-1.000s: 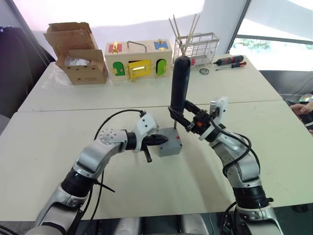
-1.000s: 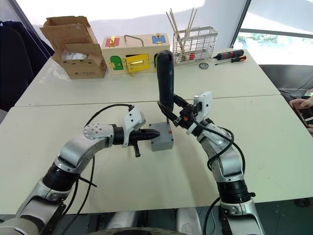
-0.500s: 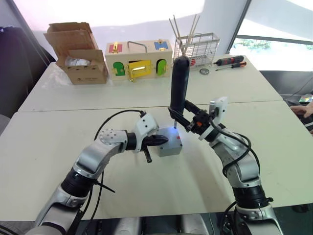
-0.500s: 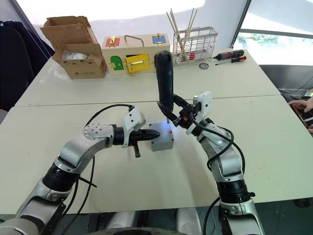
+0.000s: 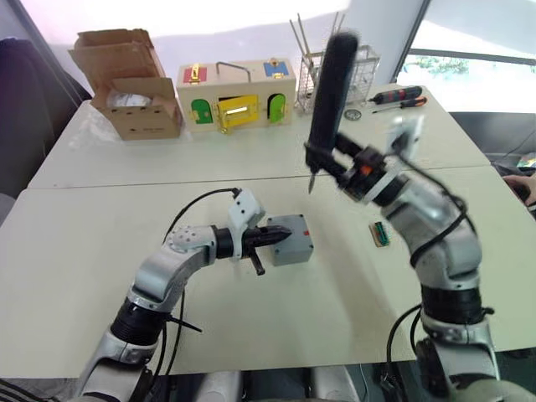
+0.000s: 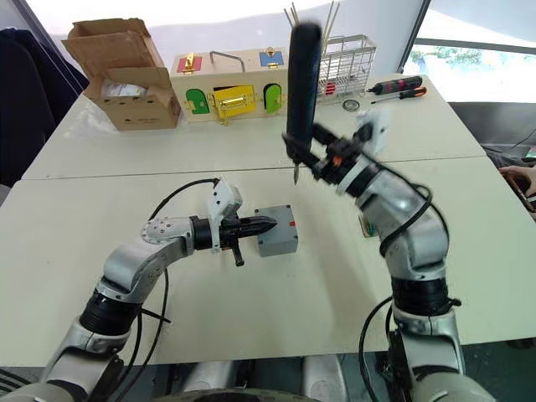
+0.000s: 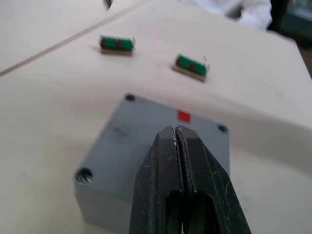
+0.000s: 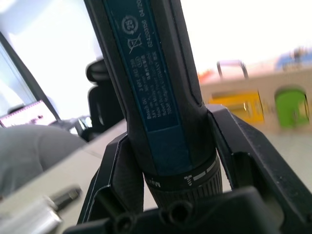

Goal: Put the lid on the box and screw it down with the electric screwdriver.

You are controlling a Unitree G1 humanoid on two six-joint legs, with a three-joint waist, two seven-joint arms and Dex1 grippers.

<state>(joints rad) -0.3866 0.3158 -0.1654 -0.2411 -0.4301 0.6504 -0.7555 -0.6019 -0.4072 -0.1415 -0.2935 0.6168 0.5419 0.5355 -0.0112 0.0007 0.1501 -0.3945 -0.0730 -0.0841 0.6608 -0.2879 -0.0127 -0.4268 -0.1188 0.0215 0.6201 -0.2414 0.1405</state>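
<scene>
Box (image 7: 146, 146), grey, square, red-marked, lid-topped.

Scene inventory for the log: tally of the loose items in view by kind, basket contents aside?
Electric screwdriver: 1
Hand screwdrivers: 2
Grey box: 1
Cardboard box: 1
Wooden box: 1
Wire basket: 1
Green blocks: 2
Small round piece: 1
Total: 10

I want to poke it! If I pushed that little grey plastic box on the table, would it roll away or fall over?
Probably neither. The little grey plastic box has flat sides and sits flat on the white table, so it would likely slide, not roll. It looks wide and squat, so tipping seems unlikely. The shut left gripper is just above it, not steadying it.
</scene>
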